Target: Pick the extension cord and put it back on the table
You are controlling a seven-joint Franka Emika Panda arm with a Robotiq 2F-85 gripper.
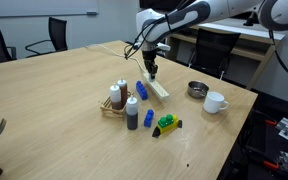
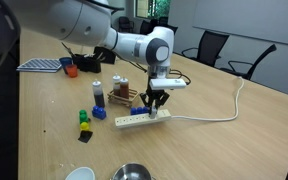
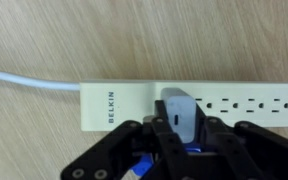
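The gripper (image 3: 180,135) stands low over the extension cord (image 3: 199,106), a finger on either side of a grey raised part (image 3: 180,110) of its strip. The fingers press on that part. The strip is held up off the wooden surface (image 3: 44,35), just beside a cluster of bottles (image 2: 119,91) in an exterior view.

Reading the wrist view left to right: the white cable (image 3: 24,80) is likely limp and will trail and drag rather than lift with the body. The cream plastic body looks rigid, light and rather smooth. It is long, so a hold near one end would probably let the far end droop or swing. A grasp across its narrow width near the middle looks safer to me than one on the grey part, which may be a plug that could pull free.

The gripper covers the strip's near edge, and the row of outlets is cut off at the right. A blue object (image 3: 134,166) under the gripper looks like a toy building block.
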